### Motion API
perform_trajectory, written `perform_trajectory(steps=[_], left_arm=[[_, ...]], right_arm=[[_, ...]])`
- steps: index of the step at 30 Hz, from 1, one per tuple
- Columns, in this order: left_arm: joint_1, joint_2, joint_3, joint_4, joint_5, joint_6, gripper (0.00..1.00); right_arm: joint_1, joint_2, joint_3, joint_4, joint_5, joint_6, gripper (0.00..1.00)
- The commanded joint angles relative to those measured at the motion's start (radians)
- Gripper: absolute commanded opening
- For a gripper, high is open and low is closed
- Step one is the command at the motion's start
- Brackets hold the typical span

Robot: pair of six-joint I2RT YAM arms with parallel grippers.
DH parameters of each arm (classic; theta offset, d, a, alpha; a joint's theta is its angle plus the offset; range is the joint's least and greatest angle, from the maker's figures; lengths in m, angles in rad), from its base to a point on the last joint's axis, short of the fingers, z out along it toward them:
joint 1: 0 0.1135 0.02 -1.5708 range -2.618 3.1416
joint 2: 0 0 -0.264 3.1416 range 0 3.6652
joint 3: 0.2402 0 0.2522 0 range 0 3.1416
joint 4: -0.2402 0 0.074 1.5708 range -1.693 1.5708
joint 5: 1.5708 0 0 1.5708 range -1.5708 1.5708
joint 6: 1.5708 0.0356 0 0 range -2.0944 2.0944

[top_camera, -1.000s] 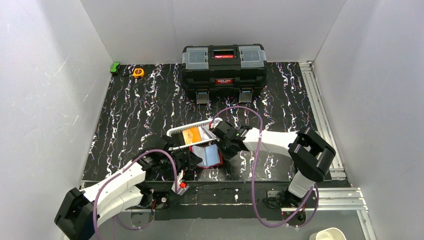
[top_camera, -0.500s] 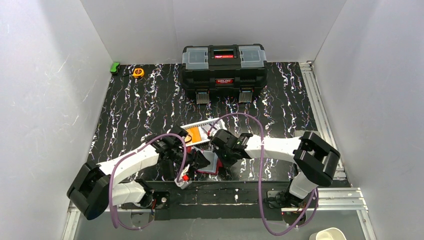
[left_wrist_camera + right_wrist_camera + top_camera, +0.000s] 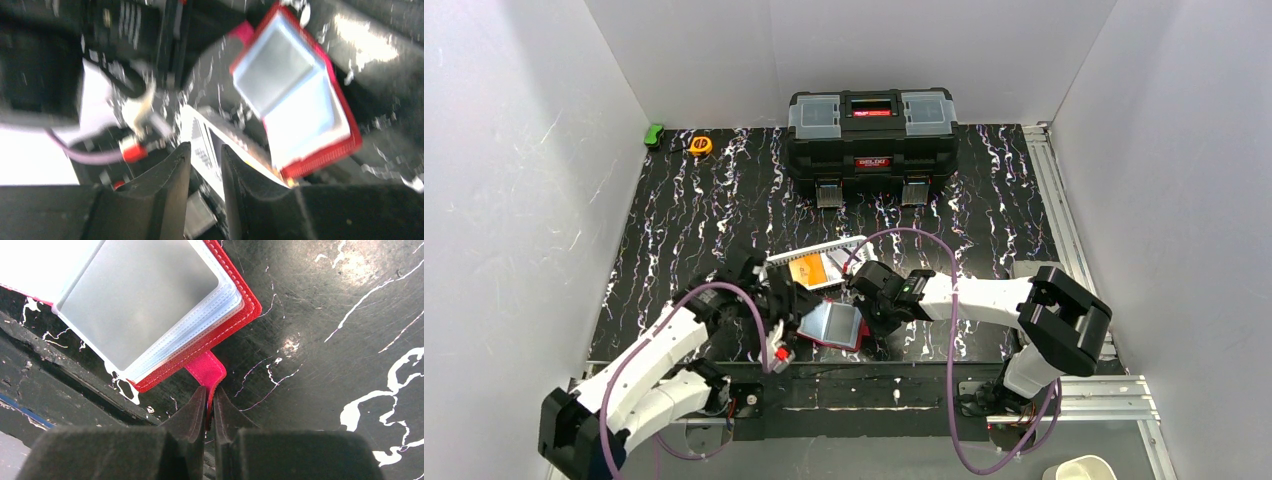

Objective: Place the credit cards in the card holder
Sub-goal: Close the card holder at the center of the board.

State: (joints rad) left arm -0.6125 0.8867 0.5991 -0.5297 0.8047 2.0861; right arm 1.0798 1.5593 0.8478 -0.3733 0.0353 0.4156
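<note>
**card holder position relative to the grippers**

the card holder (image 3: 832, 325) lies open on the black marbled table (image 3: 704, 210), near its front edge, between the two grippers. its clear sleeves face up and its red cover shows around them.

right gripper (image 3: 209, 390): the jaws are closed to a very narrow gap on the holder's red snap tab (image 3: 207, 371). the tab sticks out from the holder's edge straight toward the fingers. in the top view this gripper (image 3: 871, 312) touches the holder's right side.

left gripper (image 3: 205, 147): the jaws stand narrowly apart. the holder (image 3: 295, 100) lies ahead and to the right, clear of the fingers. the white basket (image 3: 200, 135) shows in the gap. the wrist view is blurred, so it cannot be determined whether the basket is gripped.

an orange card (image 3: 807, 269) lies in the basket (image 3: 819, 247), just behind the holder.
</note>
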Motion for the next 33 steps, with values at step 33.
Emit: perform_trajectory(steps=[33], left_arm=[[0.293,0.417,-0.035,-0.028,0.108,0.554,0.55]], right_arm=[[0.003,0.026,-0.005,-0.048,0.003,0.0,0.01]])
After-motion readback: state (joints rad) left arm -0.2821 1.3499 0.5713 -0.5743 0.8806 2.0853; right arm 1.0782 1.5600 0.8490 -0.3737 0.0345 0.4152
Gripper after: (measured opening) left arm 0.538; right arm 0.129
